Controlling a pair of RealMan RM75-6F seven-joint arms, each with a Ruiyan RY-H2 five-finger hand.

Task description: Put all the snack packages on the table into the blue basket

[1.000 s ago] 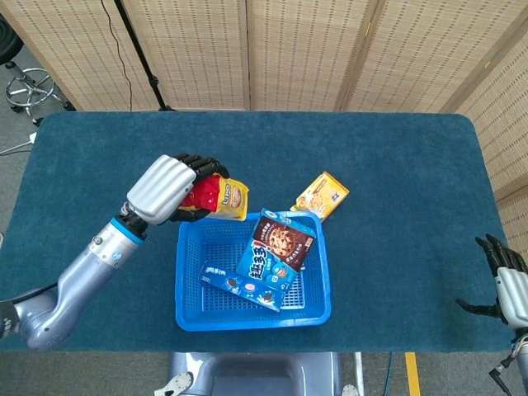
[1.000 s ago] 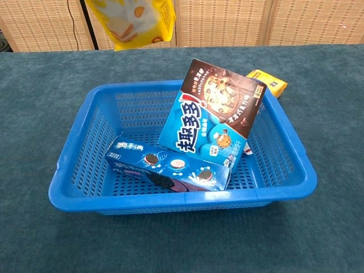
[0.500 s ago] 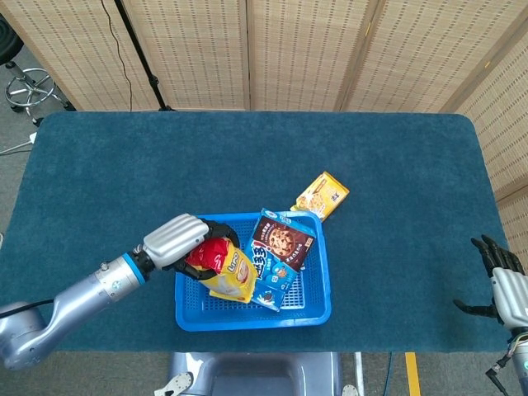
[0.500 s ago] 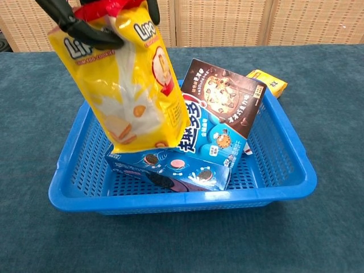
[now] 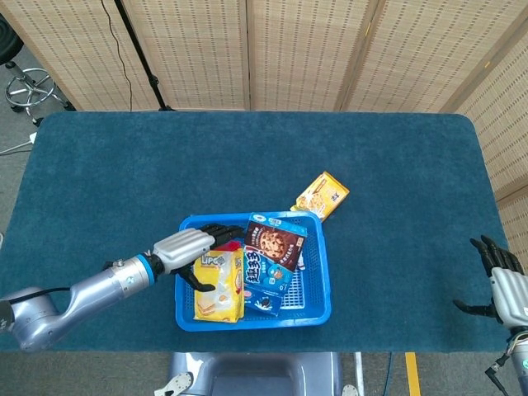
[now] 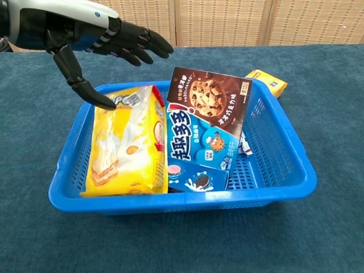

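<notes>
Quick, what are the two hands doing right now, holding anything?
Left hand: open, fingers spread above the yellow snack bag, holding nothing.
Right hand: open, fingers apart, holding nothing.

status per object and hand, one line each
yellow Lipo bag: in the basket, released, leaning on the left side
chocolate chip cookie box: in the basket, propped upright at a tilt
Oreo box: in the basket, mostly covered
small yellow box: on the table, outside the basket
blue basket: on the table
left hand: open, above the bag
right hand: open, idle at the table edge
</notes>
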